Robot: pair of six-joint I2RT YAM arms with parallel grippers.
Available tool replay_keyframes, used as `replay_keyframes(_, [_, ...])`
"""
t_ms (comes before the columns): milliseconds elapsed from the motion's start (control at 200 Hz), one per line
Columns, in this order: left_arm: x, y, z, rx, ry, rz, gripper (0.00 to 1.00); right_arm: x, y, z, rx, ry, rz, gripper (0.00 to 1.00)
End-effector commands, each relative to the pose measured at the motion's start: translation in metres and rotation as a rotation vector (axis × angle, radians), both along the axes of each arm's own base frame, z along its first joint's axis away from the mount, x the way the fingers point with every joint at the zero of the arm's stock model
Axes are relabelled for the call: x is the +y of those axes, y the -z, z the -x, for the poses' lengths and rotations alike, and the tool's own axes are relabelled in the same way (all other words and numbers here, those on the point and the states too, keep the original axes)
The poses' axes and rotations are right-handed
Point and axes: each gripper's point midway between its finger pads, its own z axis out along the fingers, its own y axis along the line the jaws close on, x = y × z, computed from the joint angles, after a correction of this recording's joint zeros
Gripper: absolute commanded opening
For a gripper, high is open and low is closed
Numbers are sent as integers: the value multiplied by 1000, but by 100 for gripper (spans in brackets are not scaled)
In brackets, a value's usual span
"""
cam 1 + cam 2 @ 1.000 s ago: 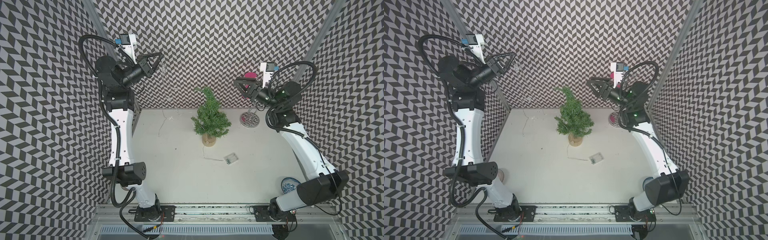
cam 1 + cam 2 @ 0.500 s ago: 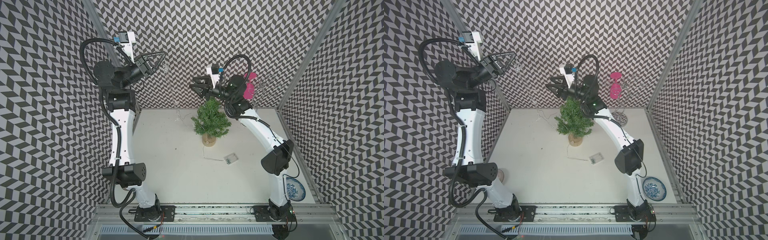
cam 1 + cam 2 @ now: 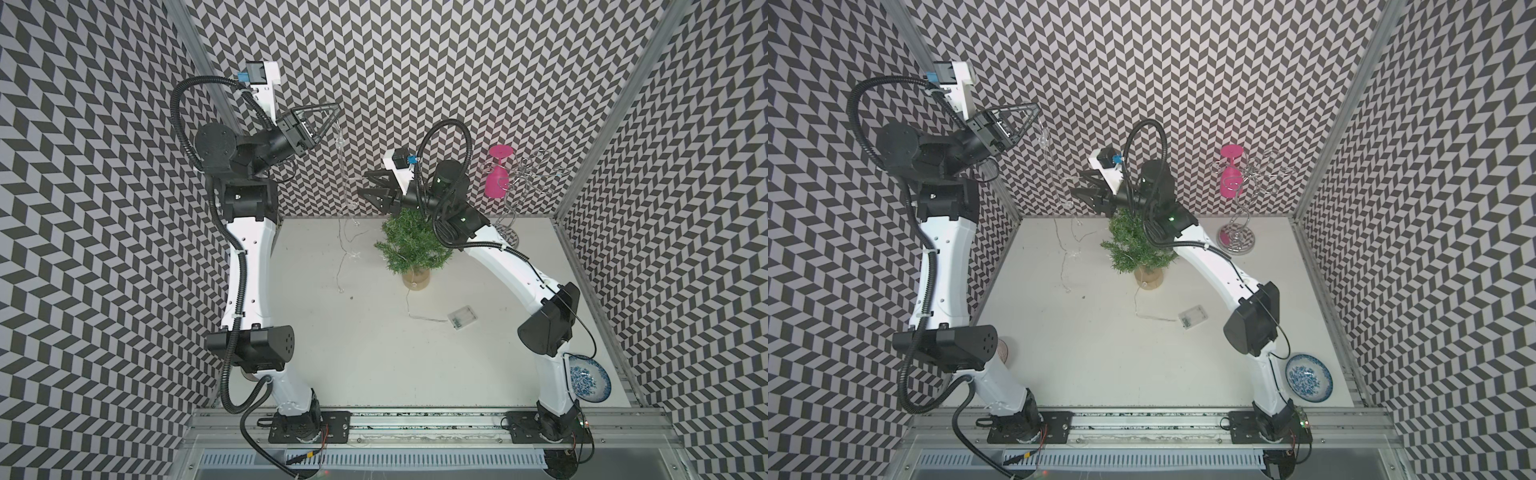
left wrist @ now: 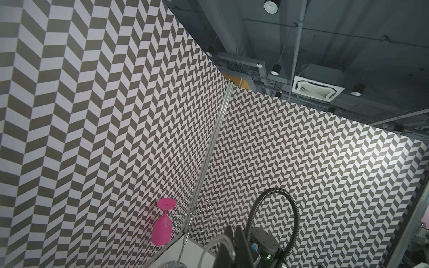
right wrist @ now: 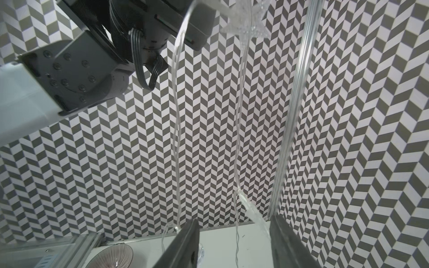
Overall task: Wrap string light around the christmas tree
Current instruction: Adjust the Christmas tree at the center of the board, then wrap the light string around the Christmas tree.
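Nearest, by the front rail on the robot's right: round blue-and-white patterned plate (image 3: 590, 378), flat on the pale tabletop (image 3: 374, 374). Mid-table lies the small clear rectangular battery box (image 3: 460, 318) of the thin clear-wire string light (image 3: 340, 141). Its wire runs from the box across the table to the short tan base of the small bushy green christmas tree (image 3: 409, 245), which stands upright towards the back. Whether any turn sits in the branches: can't tell. Left of the tree, slack wire loops on the table, then two strands w/ clear star shapes climb steeply to the L gripper (image 3: 334, 110). That gripper is raised high near the back-left corner post, black triangular fingers pinched together on the wire's upper end. R gripper (image 3: 362, 185) hovers above the treetop, pointing at the hanging strands, jaws about half apart & gripping nothing. In the right wrist view one strand hangs in front of the gap betw. its fingers (image 5: 188, 234); contact unclear. Furthest back-right: chrome twisted-wire rack (image 3: 513, 199) w/ an inverted pink glass (image 3: 496, 178) hung on it, close to the chevron back wall.
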Motion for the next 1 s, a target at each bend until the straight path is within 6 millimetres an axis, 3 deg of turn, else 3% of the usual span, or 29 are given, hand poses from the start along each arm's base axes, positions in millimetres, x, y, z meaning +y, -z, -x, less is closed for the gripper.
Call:
replay_keyframes(0, [-7,-15,13,-51,35,6,0,-21,-35,8,-85,90,-37,54])
replay_keyframes(180, [-3,-29,24,-75,47,20,0,-42,-67,8,-122,206,-71,56])
replay_keyframes(511, [-4,-37,45,-78,63,17,0,-69,-106,33,-168,250,-125,56])
replay_keyframes(676, [-8,-36,52,-68,85,17,0,-57,-113,36,-172,212,-133,53])
replay_keyframes(996, [-27,-26,58,-36,148,-13,0,-22,-97,50,-165,135,-99,53])
